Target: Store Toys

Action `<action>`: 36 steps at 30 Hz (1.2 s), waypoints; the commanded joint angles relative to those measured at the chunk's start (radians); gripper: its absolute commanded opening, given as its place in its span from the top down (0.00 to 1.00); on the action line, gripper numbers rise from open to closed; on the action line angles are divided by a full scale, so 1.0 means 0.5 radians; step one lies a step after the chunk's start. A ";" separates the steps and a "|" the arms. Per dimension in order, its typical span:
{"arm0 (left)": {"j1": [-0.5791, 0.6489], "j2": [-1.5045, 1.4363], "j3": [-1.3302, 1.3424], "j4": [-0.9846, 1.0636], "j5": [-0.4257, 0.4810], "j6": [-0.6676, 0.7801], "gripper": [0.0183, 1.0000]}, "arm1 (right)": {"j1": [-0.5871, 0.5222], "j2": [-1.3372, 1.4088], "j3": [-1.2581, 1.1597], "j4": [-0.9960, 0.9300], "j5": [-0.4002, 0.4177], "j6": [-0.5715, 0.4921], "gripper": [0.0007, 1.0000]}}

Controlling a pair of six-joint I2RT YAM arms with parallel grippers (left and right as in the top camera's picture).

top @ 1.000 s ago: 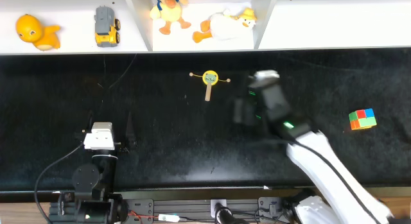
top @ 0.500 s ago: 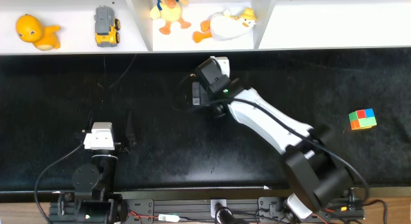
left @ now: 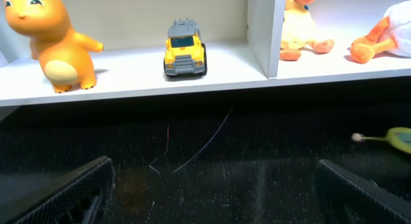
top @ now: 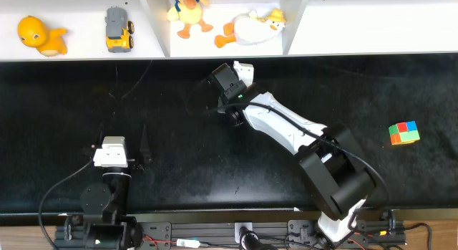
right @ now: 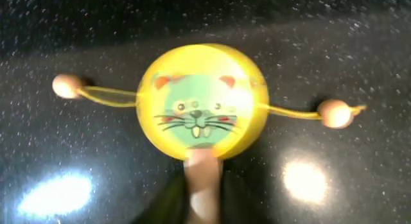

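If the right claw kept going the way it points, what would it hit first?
Probably the yellow drum toy, lying on the black table right under the right gripper; the gap is unclear.

open mat (top: 179, 157) around rattle drum (right: 202, 102), white divider (left: 259, 31) standing between truck (left: 185, 47) and plush duck (left: 298, 28)

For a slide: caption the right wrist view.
Yellow cat-faced rattle drum, wooden handle, two stringed beads, on the black table.

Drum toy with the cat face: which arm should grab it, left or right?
Right. The right gripper hovers directly above the drum, which sits centred in its wrist view. The left gripper sits back near its base, with the drum far off to one side.
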 commanded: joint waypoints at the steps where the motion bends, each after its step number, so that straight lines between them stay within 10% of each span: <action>1: -0.020 -0.024 -0.002 -0.003 -0.023 0.038 0.00 | 0.011 0.076 0.010 -0.013 -0.127 0.062 0.96; 11: -0.020 -0.024 -0.002 -0.003 -0.023 0.038 0.00 | -0.105 -0.437 -0.253 -0.208 0.036 0.098 0.96; 19: -0.020 -0.024 -0.002 -0.003 -0.024 0.038 0.00 | -0.606 -1.218 -0.727 -0.327 0.179 0.185 0.96; 36: -0.020 -0.024 -0.002 -0.003 -0.024 0.038 0.00 | -1.014 -0.748 -0.009 -0.224 0.185 -1.169 0.93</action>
